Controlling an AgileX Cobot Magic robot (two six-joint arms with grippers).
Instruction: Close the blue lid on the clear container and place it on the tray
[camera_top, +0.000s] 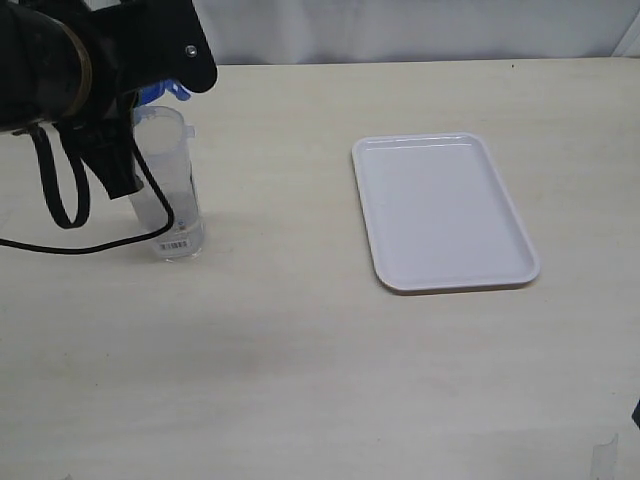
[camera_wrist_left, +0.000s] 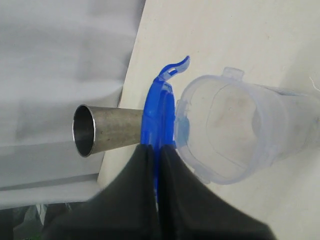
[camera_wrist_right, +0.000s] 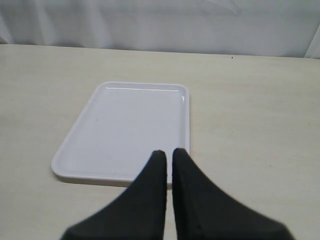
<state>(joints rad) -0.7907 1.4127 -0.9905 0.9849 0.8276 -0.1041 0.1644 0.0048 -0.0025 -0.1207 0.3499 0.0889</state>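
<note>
Upright clear container (camera_top: 172, 190), blue lid (camera_wrist_left: 160, 117) beside, tray (camera_top: 445, 210) apart.

I count one white tray (camera_top: 445, 215), at about three o'clock in my exterior view, and one clear container (camera_top: 178, 195) at about nine o'clock. I see one blue lid (camera_wrist_left: 160, 112) and one metal cup (camera_wrist_left: 102, 131), both in the left wrist view. Two grippers are mine to drive: the left gripper (camera_wrist_left: 156, 150) and the right gripper (camera_wrist_right: 166, 154). There is one table (camera_top: 300, 380).
</note>
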